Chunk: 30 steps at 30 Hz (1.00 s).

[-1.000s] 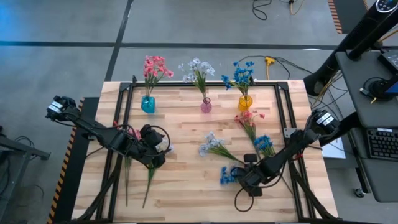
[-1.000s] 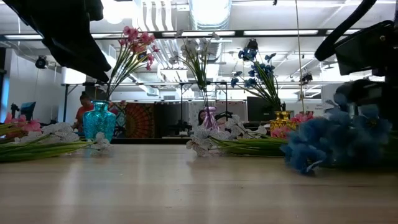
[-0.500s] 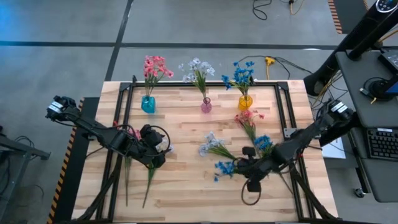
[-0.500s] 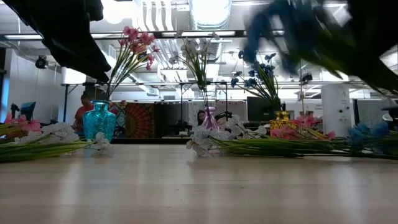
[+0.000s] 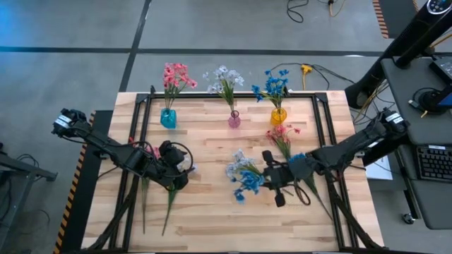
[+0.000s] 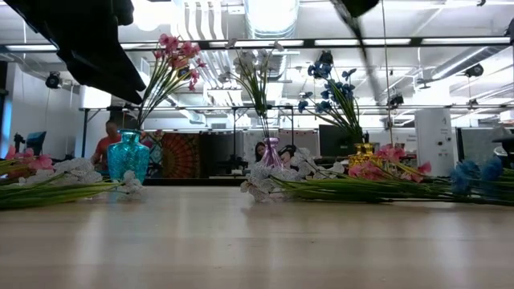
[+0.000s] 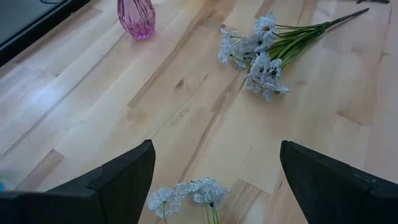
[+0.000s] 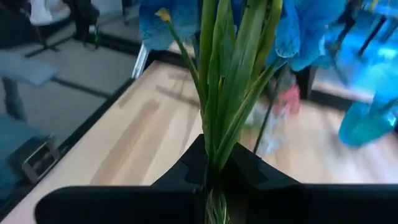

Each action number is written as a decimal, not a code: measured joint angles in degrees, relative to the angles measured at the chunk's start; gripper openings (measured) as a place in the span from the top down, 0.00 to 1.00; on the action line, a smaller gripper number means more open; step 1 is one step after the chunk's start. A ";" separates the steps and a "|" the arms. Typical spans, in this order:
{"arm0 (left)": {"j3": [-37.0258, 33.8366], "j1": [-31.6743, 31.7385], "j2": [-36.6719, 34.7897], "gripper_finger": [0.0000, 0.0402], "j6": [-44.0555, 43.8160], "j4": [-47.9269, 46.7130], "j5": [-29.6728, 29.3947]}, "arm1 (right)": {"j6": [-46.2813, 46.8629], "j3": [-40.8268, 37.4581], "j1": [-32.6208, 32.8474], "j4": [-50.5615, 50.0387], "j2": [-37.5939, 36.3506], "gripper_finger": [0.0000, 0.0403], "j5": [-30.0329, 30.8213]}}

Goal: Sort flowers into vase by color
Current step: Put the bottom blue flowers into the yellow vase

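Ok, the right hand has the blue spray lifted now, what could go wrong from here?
1. The right hand is shut on the blue spray low on its thin stems, so the heavy blossom end may sag or twist on the way.
2. The yellow vase already holds blue flowers; its narrow neck could reject the new stems or tip.
3. The carry passes over the pale lavender-white spray and pink spray, which trailing blossoms might snag.

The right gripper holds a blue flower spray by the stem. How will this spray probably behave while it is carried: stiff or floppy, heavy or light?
The blue spray, pinched by the right gripper on thin green stems, probably flexes and sways. Its blossoms sit far from the grip, so the head may droop. It looks light; a narrow pinch seems to carry it.
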 joint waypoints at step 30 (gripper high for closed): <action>-0.02 0.00 0.00 0.19 -0.24 1.29 -1.48 | -7.35 -16.98 -28.22 27.34 -15.09 0.95 13.06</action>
